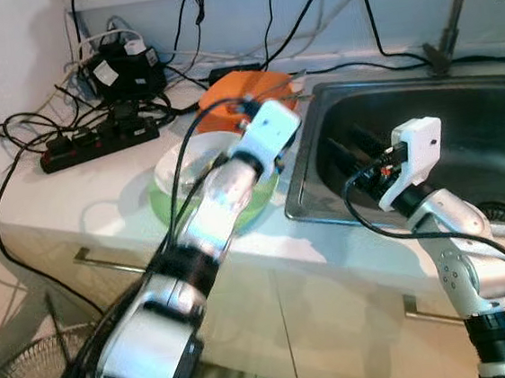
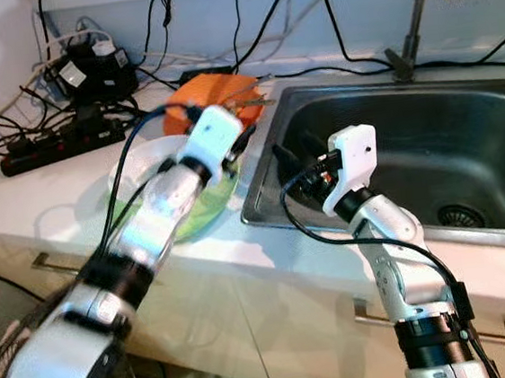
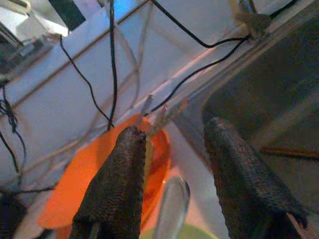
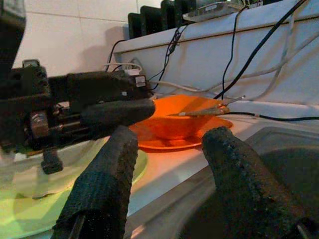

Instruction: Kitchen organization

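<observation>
Left tool (image 3: pixel 169 184) hovers open and empty beside the orange plastic bowl (image 1: pixel 244 89); right tool (image 4: pixel 169 184), open and empty, hangs over the steel sink (image 1: pixel 463 131) nearby.

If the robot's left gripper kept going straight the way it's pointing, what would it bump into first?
Most likely the orange plastic bowl with chopsticks resting across it. The left gripper, jaws open, points right at it, just beyond the green plate. How far off is hard to judge.

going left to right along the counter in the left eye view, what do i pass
black power strip → green round plate with a white bowl on it → steel sink basin, where the right claw hangs open
</observation>
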### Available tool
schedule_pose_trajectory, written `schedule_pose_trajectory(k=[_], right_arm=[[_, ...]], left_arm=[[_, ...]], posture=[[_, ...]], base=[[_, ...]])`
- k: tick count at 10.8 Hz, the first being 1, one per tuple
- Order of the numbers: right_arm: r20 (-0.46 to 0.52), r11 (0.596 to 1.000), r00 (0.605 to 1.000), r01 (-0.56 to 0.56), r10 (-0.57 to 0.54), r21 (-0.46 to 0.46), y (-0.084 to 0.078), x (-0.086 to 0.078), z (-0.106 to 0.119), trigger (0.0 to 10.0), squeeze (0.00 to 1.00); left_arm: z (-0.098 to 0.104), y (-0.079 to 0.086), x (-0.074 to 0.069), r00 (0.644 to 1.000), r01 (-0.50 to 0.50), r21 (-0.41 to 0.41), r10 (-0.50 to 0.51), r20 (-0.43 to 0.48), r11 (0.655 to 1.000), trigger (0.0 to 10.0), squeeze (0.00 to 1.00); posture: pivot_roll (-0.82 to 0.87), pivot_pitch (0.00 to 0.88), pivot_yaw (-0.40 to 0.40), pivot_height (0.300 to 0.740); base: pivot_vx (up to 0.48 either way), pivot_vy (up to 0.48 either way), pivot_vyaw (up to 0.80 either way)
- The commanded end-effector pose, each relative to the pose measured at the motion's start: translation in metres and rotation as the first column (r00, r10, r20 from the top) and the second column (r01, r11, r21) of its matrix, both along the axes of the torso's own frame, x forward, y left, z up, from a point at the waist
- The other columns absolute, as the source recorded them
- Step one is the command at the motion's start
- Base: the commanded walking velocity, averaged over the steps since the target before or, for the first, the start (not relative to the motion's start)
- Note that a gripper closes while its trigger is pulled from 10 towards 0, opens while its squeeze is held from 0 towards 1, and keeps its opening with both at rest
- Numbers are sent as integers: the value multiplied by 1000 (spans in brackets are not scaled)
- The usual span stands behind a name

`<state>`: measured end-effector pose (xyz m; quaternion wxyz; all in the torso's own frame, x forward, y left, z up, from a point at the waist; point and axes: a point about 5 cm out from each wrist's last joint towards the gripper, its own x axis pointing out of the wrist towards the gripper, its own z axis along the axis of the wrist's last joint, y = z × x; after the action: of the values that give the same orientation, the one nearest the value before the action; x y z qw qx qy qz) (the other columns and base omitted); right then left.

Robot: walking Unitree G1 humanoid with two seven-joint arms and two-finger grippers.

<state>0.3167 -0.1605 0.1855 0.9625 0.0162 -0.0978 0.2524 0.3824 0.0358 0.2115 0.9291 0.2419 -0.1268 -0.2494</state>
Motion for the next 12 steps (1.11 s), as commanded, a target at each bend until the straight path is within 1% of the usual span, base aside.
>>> schedule_pose_trajectory(k=[1, 3, 5, 6, 9, 10, 11, 12], right_arm=[[9, 1000, 1000, -16, 15, 15, 3, -3, 3, 10000, 0], [9, 1000, 1000, -11, 11, 15, 4, -3, 4, 10000, 0], [7, 1000, 1000, -10, 10, 16, 5, -3, 3, 10000, 0], [5, 1000, 1000, -9, 9, 15, 5, -3, 3, 10000, 0], [2, 1000, 1000, 0, 0, 18, 6, -2, 2, 10000, 0], [1, 1000, 1000, 1, -1, 19, 7, -2, 2, 10000, 0], [0, 1000, 1000, 1, -1, 19, 7, -2, 1, 10000, 0], [0, 1000, 1000, 5, -5, 19, 6, -2, 1, 10000, 0]], left_arm=[[0, 0, 3, 1000, -22, 43, 22, -9, 999, 10000, 0], [-5, -3, 6, 998, -26, 90, 30, -51, 996, 10000, 0], [-7, -5, 8, 997, -42, 114, 50, -64, 993, 10000, 0], [-6, -3, 10, 995, -67, 125, 75, -65, 990, 10000, 0], [-8, 1, 13, 989, -105, 126, 116, -89, 986, 10000, 0], [-9, 3, 14, 987, -119, 131, 132, -95, 984, 8980, 0], [-9, 4, 14, 985, -126, 129, 140, -99, 984, 0, 0], [-8, 5, 15, 984, -131, 129, 144, -100, 983, 0, 0]], posture=[[35, 0, 148, 740], [33, 0, 153, 740], [32, 0, 155, 740], [31, 0, 155, 740], [33, 0, 155, 740], [33, 0, 155, 740], [34, 0, 154, 740], [35, 0, 153, 740]], base=[[0, 0, 0], [0, 0, 0], [0, 0, 0], [0, 0, 0], [0, 0, 0], [0, 0, 0], [0, 0, 0], [0, 0, 0]])
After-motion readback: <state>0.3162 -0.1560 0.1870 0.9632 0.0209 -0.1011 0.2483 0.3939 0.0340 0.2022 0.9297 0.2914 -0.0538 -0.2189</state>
